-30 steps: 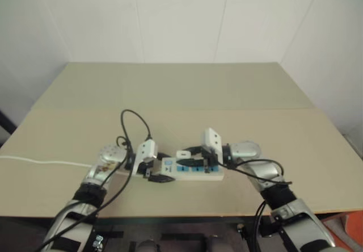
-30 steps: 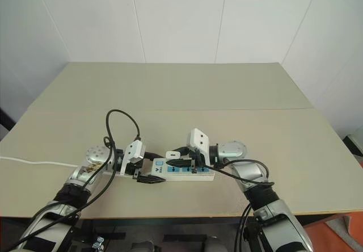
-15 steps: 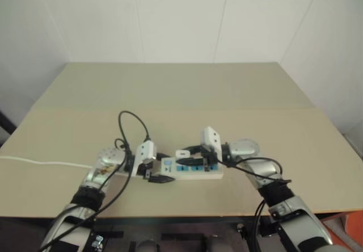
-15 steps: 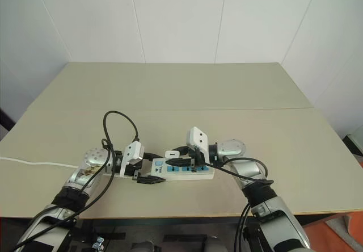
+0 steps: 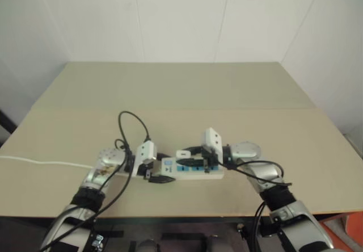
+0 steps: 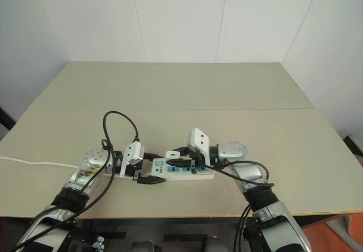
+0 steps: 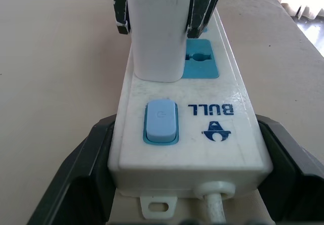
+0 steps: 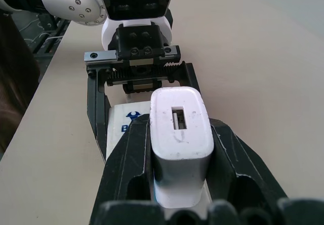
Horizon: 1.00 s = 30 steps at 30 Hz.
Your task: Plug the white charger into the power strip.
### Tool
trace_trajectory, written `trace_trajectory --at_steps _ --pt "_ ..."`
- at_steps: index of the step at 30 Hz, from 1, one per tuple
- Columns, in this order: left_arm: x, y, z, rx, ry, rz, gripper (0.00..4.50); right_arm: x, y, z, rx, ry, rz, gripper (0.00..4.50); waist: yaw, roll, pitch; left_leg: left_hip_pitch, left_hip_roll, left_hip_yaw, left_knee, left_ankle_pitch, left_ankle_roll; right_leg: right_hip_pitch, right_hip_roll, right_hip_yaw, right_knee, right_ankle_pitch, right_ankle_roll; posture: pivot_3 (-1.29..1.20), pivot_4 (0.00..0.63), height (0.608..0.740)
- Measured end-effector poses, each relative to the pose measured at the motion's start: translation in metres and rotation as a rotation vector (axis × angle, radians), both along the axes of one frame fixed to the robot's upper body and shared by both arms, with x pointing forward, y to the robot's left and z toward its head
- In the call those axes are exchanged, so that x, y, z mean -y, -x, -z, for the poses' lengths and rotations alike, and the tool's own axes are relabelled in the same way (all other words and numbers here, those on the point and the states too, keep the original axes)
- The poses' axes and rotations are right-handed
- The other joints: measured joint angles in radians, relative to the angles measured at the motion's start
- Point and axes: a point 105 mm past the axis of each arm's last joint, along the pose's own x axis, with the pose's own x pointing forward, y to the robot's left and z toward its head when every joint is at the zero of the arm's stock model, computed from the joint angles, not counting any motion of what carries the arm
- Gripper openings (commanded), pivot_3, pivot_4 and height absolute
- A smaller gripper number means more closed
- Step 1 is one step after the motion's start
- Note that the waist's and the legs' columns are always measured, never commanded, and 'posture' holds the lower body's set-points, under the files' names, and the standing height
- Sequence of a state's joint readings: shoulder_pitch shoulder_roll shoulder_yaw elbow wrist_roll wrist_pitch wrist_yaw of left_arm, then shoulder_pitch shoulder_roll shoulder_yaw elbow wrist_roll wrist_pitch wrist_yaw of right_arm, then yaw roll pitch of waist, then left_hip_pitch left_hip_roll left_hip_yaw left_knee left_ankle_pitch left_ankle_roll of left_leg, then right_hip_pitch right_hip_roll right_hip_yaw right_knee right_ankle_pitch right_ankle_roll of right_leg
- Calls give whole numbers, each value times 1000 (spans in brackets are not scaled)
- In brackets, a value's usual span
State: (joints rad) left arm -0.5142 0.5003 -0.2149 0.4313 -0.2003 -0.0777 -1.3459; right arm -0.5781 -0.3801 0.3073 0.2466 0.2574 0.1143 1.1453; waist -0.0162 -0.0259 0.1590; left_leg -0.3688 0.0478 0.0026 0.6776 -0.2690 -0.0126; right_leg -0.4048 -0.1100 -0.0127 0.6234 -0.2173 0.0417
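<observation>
Fingers still clamp the white charger; power strip unmoved.

The power strip carries the blue brand word "BULL" with a small logo beneath it — beside its blue switch marked with a power symbol.

One power strip lies on one table. One white charger. Two grippers: left gripper, right gripper.

A tan table stands against white panelled walls.
</observation>
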Motion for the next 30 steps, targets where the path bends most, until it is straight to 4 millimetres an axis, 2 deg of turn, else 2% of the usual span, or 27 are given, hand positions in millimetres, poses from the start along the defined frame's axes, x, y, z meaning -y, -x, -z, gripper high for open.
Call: trace_trajectory --at_steps 3,8,9,14,16,18,25,28,30 --pt "0 0 0 1 0 -2 3296 4 1 8 -35 30 8 2417 1 0 0 0 0 0 0 0 0 0 0 0 0 0 0 0 150 740" --pt "-1 0 0 0 2 -5 3296 6 1 9 -33 46 8 4252 0 0 0 0 0 0 0 0 0 0 0 0 0 0 0 0 150 740" --pt "-1 0 0 -1 2 -6 3296 6 0 9 -32 47 9 4487 0 0 0 0 0 0 0 0 0 0 0 0 0 0 0 0 150 740" --pt "-1 0 0 -3 2 -7 3296 5 0 8 -28 47 11 4487 0 0 0 0 0 0 0 0 0 0 0 0 0 0 0 0 150 740" --pt "-1 0 0 -7 3 -9 4033 5 -1 7 -28 43 12 4500 -1 0 0 0 0 0 0 0 0 0 0 0 0 0 0 0 150 740" --pt "-3 -4 -1 3 10 -39 4459 6 -2 6 -35 43 19 4500 0 0 1 0 0 0 0 0 0 -1 0 0 0 0 0 0 150 740" --pt "-9 -9 -16 19 68 -73 4459 30 -7 0 -57 72 74 4500 6 1 4 -6 0 0 0 0 0 -4 0 -1 -1 0 0 0 150 740" --pt "-6 -5 -34 47 109 -38 4459 45 -9 -15 -32 70 110 4500 4 0 5 -19 0 0 2 0 0 -19 0 0 3 1 -1 0 150 740" --pt "-6 1 -46 48 115 4 4459 55 -9 -27 -9 62 125 4500 4 0 6 -20 0 0 2 0 0 -20 0 0 4 1 -1 0 150 740"
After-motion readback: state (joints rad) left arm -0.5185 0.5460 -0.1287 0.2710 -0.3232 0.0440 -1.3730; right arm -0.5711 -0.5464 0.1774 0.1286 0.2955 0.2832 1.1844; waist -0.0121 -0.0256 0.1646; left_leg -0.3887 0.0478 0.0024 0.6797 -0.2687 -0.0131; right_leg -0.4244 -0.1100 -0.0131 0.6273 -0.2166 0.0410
